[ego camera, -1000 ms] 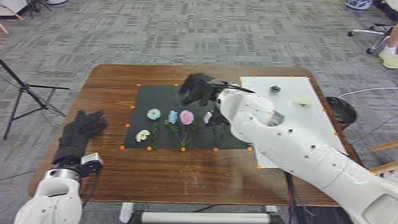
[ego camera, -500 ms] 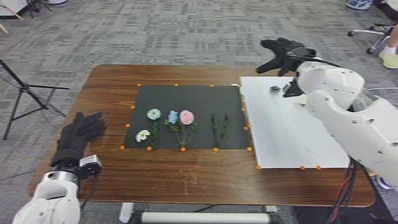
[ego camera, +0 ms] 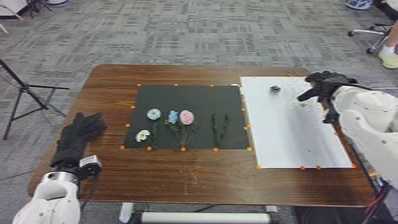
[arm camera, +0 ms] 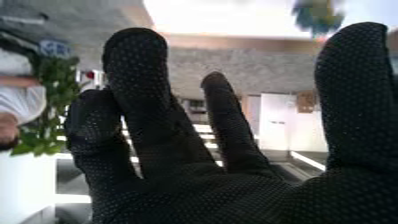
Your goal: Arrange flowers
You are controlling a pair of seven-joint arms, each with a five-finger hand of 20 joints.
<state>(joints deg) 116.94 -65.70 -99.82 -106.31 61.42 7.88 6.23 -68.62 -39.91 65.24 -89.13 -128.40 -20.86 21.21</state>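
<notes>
My left hand hovers open above the wood left of the black mat. On that mat lie a pale blue-green flower, a blue one, a pink one, a white one and thin green stems. The white sheet bears a small dark object and a faint greenish spot. Over the sheet's far right edge my right hand is open, apart from the flowers. In the right wrist view, this hand has extended fingers and holds nothing; a blurred blue-yellow thing lies beyond.
The brown table surrounds mat and sheet, with orange markers along their edges. A black tripod stands on the floor at the left. Dark cables hang beside the right arm near the table's right edge.
From above the black mat, my right hand has swung across the white sheet's far end to its right edge, turning on the way. The left hand has stayed still.
</notes>
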